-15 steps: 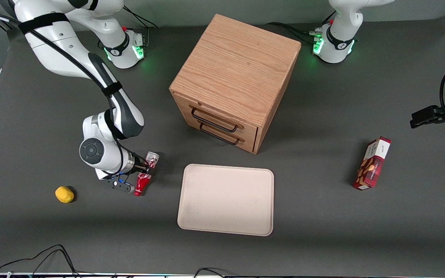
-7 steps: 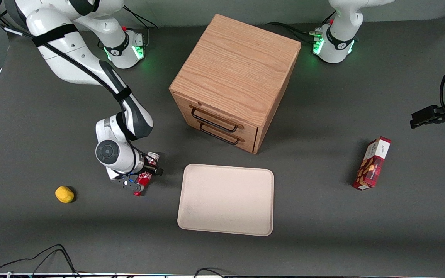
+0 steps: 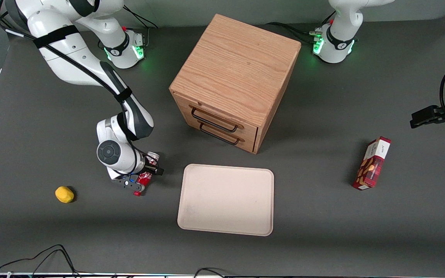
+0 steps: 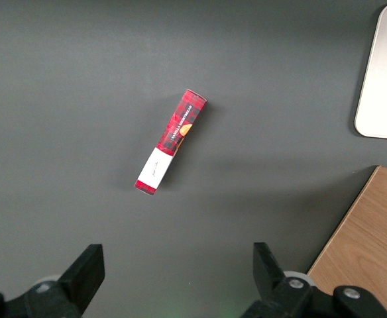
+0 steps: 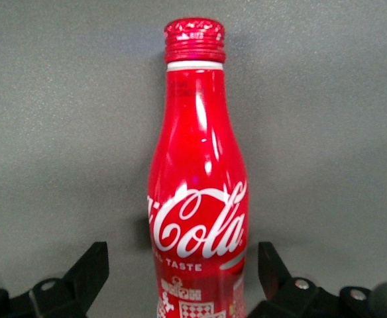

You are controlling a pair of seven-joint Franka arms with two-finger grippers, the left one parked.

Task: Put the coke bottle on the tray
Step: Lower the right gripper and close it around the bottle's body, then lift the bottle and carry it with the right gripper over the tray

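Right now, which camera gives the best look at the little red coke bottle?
The right wrist view: the coke bottle fills it, cap and label plain, lying between the fingers of the open gripper. In the front view the arm mostly hides the bottle, which lies on the table beside the tray. The left wrist view misses it.

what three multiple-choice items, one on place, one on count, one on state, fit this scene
1. Where is the lemon?
A. on the tray
B. on the table toward the working arm's end
C. on the cabinet

2. How many handles show on the cabinet front?
A. one
B. two
C. four

3. How is the gripper?
A. open, fingers either side of the bottle
B. shut, above the tray
C. shut on the snack box

Key: 1 B, it lies on the table, away from the tray. 2 B, two dark handles. 3 A, the bottle lies between spread fingers, gaps on both sides.
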